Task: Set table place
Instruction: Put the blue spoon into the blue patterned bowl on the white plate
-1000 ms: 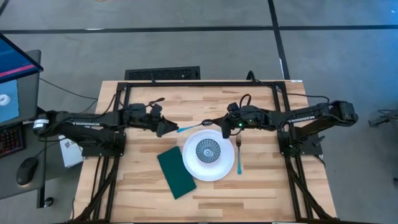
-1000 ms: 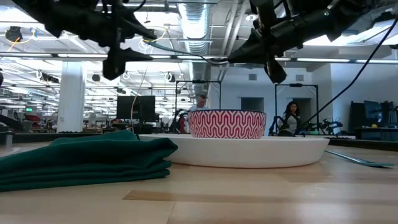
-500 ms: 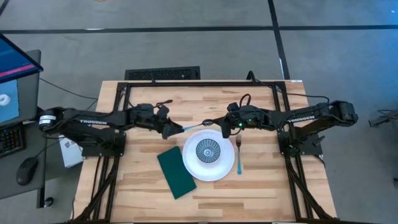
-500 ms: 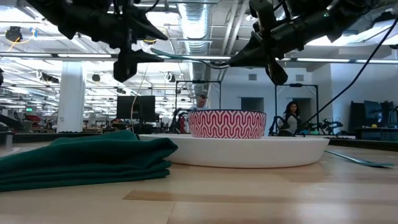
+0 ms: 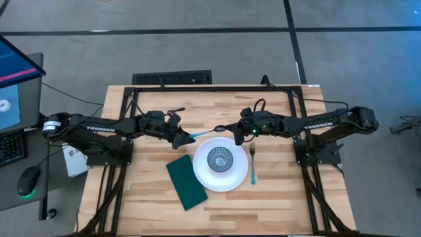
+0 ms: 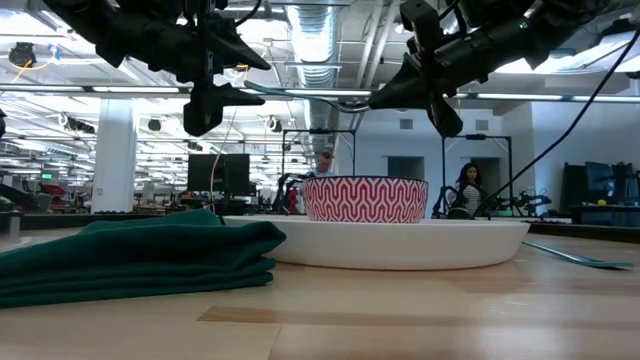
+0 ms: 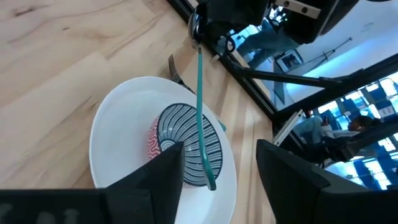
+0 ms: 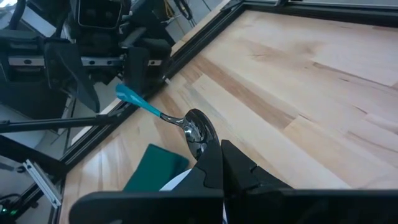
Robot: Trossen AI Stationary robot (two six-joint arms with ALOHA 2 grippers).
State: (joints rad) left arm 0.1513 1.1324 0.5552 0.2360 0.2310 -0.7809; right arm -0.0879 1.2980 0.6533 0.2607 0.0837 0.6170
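High view: spoon held in the air btwn both arms, just beyond the plate's 11 o'clock rim. Its long axis runs roughly 9-to-3 across the table, slightly tilted; blue handle end points to 9 o'clock, shiny metal bowl end to 3 o'clock. Right gripper has its fingers clamped on the bowl end, seen close in right wrist view. Left gripper sits at the handle tip w/ fingers apart either side of it, not closed; left wrist view shows the thin teal handle running straight out btwn the two dark fingers.

Plate is round, smooth, white, at table centre. Small bowl sits in its middle: dark striped pattern inside, red-white zigzag outside in low view. Fork lies flat at plate's 3 o'clock, long axis 12-to-6, tines to 12, blue handle to 6. Folded dark green cloth napkin, rectangular, lies at plate's 8 o'clock, angled. Tabletop is pale butcher-block wood
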